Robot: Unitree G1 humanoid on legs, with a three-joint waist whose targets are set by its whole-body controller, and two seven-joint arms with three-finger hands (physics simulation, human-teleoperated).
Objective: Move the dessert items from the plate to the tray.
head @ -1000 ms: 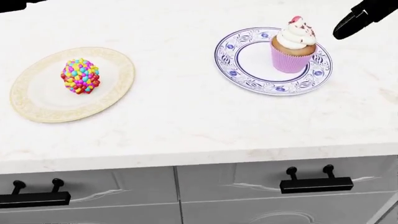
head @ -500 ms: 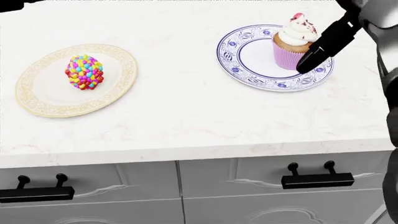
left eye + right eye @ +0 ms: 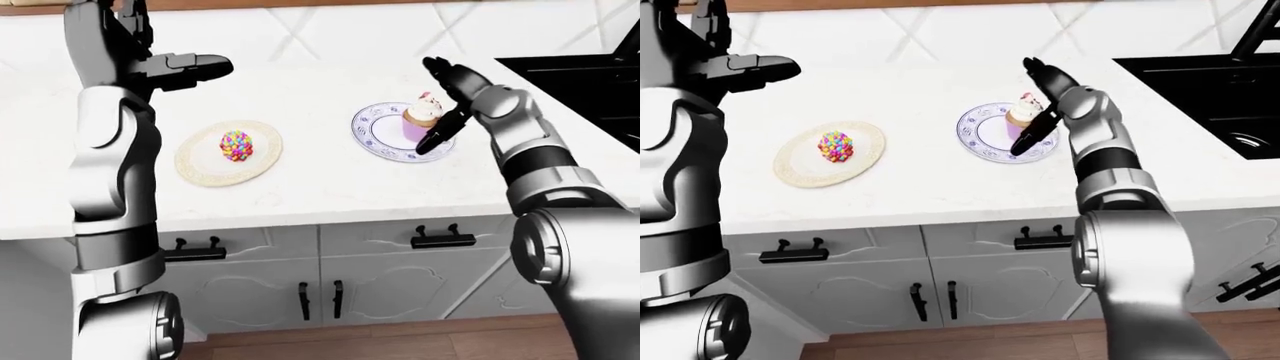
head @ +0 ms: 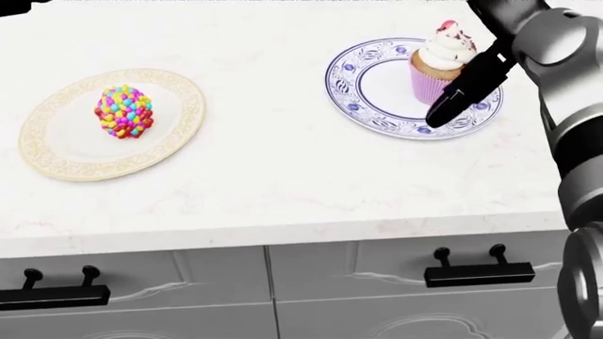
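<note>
Kitchen setting: pale marbled surface over grey cabinet fronts with black handles, a black sink off to the right in the right-eye view. Two dishes sit well apart on the surface. To the right in the head view, a blue-patterned plate carries a cupcake in a pink wrapper with white swirled frosting, standing upright toward the plate's far right side. To the left, a cream gold-rimmed tray holds a ball of coloured candies near its middle. Right hand is at the cupcake, fingers spread; one dark finger runs down across the wrapper's near right side, touching or just beside it, another reaches up past the frosting in the left-eye view. No closed grip visible. Left hand is raised high over the left of the surface, fingers open, holding nothing. Step in hand looks like the grasp on the cupcake, with the transfer to the tray not yet done. To do it well: seat the fingers on the wrapper, below the frosting, on opposing sides; close gently, since the cake likely deforms; lift straight up, keep it upright, and set it down on bare tray beside the candy ball.
</note>
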